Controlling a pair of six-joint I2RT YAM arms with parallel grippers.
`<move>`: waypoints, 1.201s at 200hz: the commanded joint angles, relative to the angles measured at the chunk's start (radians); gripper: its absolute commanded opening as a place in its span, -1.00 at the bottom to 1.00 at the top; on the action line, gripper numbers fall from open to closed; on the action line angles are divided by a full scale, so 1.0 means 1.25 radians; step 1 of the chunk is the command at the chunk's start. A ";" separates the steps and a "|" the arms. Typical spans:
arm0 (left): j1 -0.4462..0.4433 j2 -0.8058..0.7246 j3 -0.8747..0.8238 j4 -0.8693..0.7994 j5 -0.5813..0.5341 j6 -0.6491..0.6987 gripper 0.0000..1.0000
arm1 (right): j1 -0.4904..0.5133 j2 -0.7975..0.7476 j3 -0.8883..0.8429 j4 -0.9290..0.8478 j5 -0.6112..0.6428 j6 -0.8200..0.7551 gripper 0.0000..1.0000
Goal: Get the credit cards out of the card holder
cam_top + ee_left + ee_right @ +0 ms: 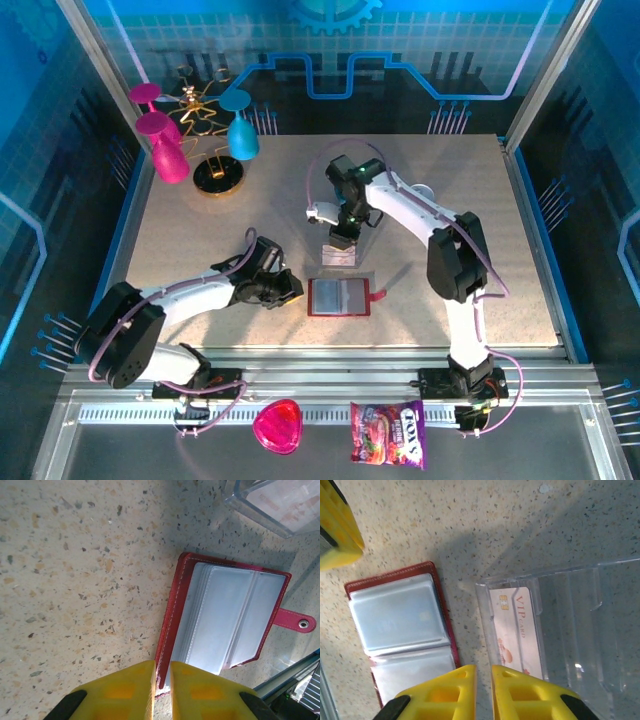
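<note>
The dark red card holder [340,297] lies open on the table, its pale plastic pockets [225,615] facing up and its strap tab [295,622] to the right. My left gripper [161,672] is slightly open at the holder's left cover edge, the red rim between the yellow fingers; from above it sits at the holder's left side [293,290]. A pinkish-white credit card [517,630] marked VIP lies in a clear plastic tray [580,630] just beyond the holder [400,620]. My right gripper [483,672] hangs slightly open over the tray's near edge [343,238], with nothing between its fingers.
A stand with pink and blue goblets [190,130] occupies the far left corner. On the near shelf below the table edge lie a pink heart-shaped dish [277,425] and a colourful candy bag [388,435]. Metal frame posts line both sides.
</note>
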 commanded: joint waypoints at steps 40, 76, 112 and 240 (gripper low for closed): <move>0.005 0.038 0.023 0.029 0.038 0.003 -0.70 | 0.019 -0.168 -0.220 0.245 -0.051 0.320 -0.71; 0.005 0.059 0.033 0.040 0.047 0.006 -0.71 | 0.029 -0.242 -0.337 0.349 -0.047 0.488 -0.71; 0.004 0.078 0.043 0.048 0.059 0.010 -0.71 | 0.035 -0.295 -0.436 0.424 -0.037 0.640 -0.73; -0.007 0.125 0.063 0.061 0.077 0.015 -0.78 | 0.060 -0.398 -0.724 0.693 -0.136 1.043 -0.92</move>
